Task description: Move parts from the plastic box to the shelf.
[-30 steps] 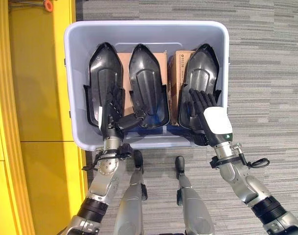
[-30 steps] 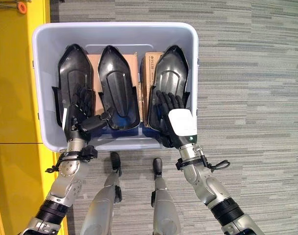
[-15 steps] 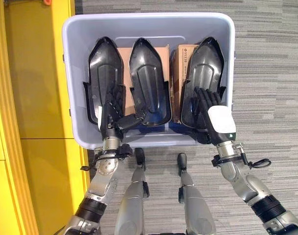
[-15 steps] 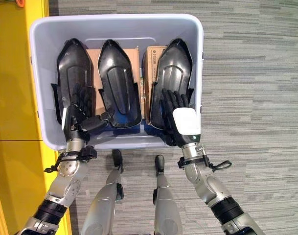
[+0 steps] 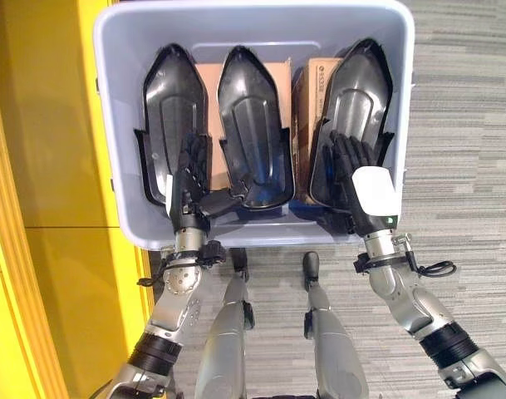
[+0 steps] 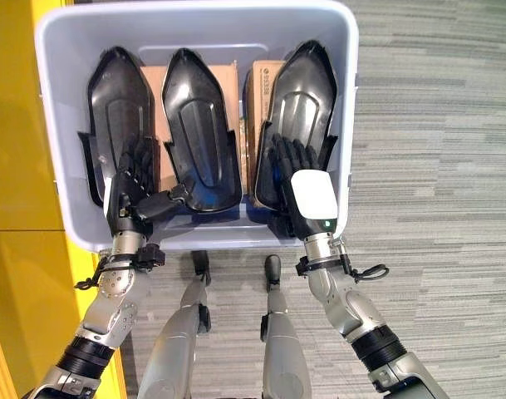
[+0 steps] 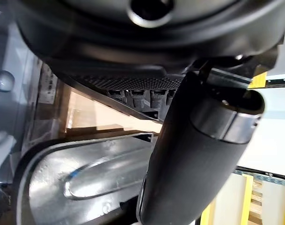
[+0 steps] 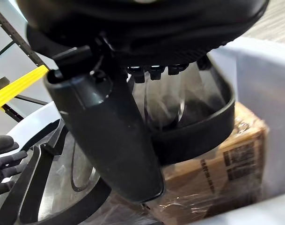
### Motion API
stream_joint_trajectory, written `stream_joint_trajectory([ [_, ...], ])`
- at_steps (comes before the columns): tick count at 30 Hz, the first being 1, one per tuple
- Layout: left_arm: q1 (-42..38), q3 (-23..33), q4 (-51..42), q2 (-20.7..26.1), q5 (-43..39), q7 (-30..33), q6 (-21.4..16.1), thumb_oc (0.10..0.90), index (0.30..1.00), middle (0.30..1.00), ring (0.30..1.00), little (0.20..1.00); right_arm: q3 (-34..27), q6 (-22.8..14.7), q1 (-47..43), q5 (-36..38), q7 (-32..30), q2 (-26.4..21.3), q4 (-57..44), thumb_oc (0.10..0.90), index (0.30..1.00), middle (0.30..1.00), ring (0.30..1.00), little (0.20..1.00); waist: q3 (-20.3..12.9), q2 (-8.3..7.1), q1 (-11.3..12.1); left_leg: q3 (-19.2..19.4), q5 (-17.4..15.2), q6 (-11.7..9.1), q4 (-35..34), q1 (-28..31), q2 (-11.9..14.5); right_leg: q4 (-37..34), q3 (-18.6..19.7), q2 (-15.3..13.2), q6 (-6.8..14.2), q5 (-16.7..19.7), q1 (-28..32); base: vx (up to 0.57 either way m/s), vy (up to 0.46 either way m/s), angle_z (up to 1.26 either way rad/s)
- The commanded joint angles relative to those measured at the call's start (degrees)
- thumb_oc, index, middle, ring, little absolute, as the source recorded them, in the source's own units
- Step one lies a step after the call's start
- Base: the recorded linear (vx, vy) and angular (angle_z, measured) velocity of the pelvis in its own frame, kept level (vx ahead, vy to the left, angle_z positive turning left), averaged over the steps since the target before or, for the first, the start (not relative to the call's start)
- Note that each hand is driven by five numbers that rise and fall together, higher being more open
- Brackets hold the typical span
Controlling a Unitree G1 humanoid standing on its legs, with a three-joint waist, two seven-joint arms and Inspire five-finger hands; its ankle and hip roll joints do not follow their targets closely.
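Three black moulded parts lie side by side in the pale blue-grey plastic box (image 5: pixel 108 166). My left hand (image 5: pixel 190 179) lies open on the near end of the left part (image 5: pixel 171 108), fingers straight. Its thumb (image 7: pixel 193 154) stretches across to the edge of the middle part (image 5: pixel 248 108). My right hand (image 5: pixel 352 170), with a white cover on its back, rests open with straight fingers on the lower half of the right part (image 5: pixel 361 91). In the right wrist view the thumb (image 8: pixel 109 126) stands away from that part (image 8: pixel 198 117).
Cardboard boxes (image 5: pixel 277 79) lie under the parts, one wrapped in film (image 8: pixel 226 154). A yellow surface (image 5: pixel 45 166) runs along the box's left side. Grey striped carpet (image 5: pixel 460 166) lies to the right and in front of the box.
The camera has moved closer over the box, which now shows larger and higher. Both hands have sunk slightly at the same parts, fingers still straight.
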Motion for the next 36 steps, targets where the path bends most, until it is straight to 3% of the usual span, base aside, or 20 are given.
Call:
stream_joint_trajectory([
  [1, -0.6, 1.8, -7.8, 0.6, 2.0, 1.2, -6.5, 0.9, 1.0, 1.0, 1.0, 1.0, -1.6, -1.3, -2.2, 0.5, -5.1, 0.4, -2.7, 0.9, 1.0, 1.0, 1.0, 1.0, -0.4, -0.12, -1.0, -0.1, -7.0, -2.7, 7.7, -4.8, 2.8, 9.6, -2.1, -8.3, 4.2, -2.0, -0.9, -0.04, -0.011, 0.0],
  [10, -1.1, 0.9, -7.6, 0.2, 1.4, 1.5, -6.3, 0.9, 1.0, 1.0, 1.0, 1.0, -1.2, -1.0, -4.2, 2.8, -6.5, 2.1, -0.7, 0.9, 1.0, 1.0, 1.0, 1.0, -0.4, 0.98, -1.2, -0.9, -8.3, -1.9, 10.6, -10.0, 2.5, 15.0, -1.0, -7.4, 3.6, -4.0, -7.3, 0.0, -0.002, 0.01],
  [13, -1.6, 0.6, -7.4, 0.0, 1.2, 1.5, -6.2, 0.9, 1.0, 1.0, 1.0, 1.0, -1.1, -0.9, -4.7, 4.4, -6.5, 2.8, 0.9, 0.506, 0.448, 0.448, 0.448, 0.448, -0.4, 1.18, -1.1, -1.0, -8.5, -1.8, 10.9, -10.4, 2.4, 15.9, -1.0, -7.3, 3.5, -4.3, -7.9, 0.0, -0.009, 0.07],
  [15, -1.6, 0.5, -7.3, 0.0, 0.9, 1.4, -6.2, 0.9, 1.0, 1.0, 1.0, 1.0, -1.2, -0.8, -4.6, 5.1, -6.5, 3.1, 2.1, 0.4, 0.3, 0.3, 0.3, 0.3, -0.4, 1.38, -1.1, -1.2, -8.6, -1.7, 11.3, -10.4, 2.4, 16.7, -1.0, -7.3, 3.4, -4.6, -8.1, 0.0, 0.001, 0.04],
  [22, -1.8, 0.5, -6.9, 0.1, -0.6, 0.6, -6.3, 0.9, 1.0, 1.0, 1.0, 1.0, -1.2, -1.1, -4.5, 6.7, -6.1, 3.1, 3.7, 0.4, 0.3, 0.3, 0.3, 0.3, -0.4, 1.33, -1.1, -1.3, -8.6, -1.8, 11.0, -8.4, 2.4, 16.9, -1.2, -7.3, 3.3, -5.0, -6.6, 0.0, -0.002, 0.05],
  [33, -1.2, 1.4, -6.7, 1.2, -1.2, -0.9, -6.2, 0.9, 1.0, 1.0, 1.0, 1.0, -3.2, -3.1, -0.2, 6.4, -2.8, -0.5, -3.8, 0.4, 0.3, 0.3, 0.3, 0.3, -0.4, 0.08, -0.7, -1.2, -6.4, -2.7, 5.5, 4.7, 3.1, 11.8, -3.1, -7.3, 3.6, -3.1, 5.3, 0.0, -0.002, 0.03],
  [36, 0.4, 1.6, -6.4, 1.4, -1.4, -1.8, -5.9, 0.9, 1.0, 1.0, 1.0, 1.0, -4.1, -4.0, 1.6, 6.5, -2.0, -1.4, -6.5, 0.4, 0.3, 0.3, 0.3, 0.3, -2.2, -0.37, -0.4, -1.1, -5.9, -2.9, 3.7, 8.0, 3.3, 9.8, -3.4, -7.3, 3.8, -2.2, 8.3, 0.02, -0.002, 0.05],
])
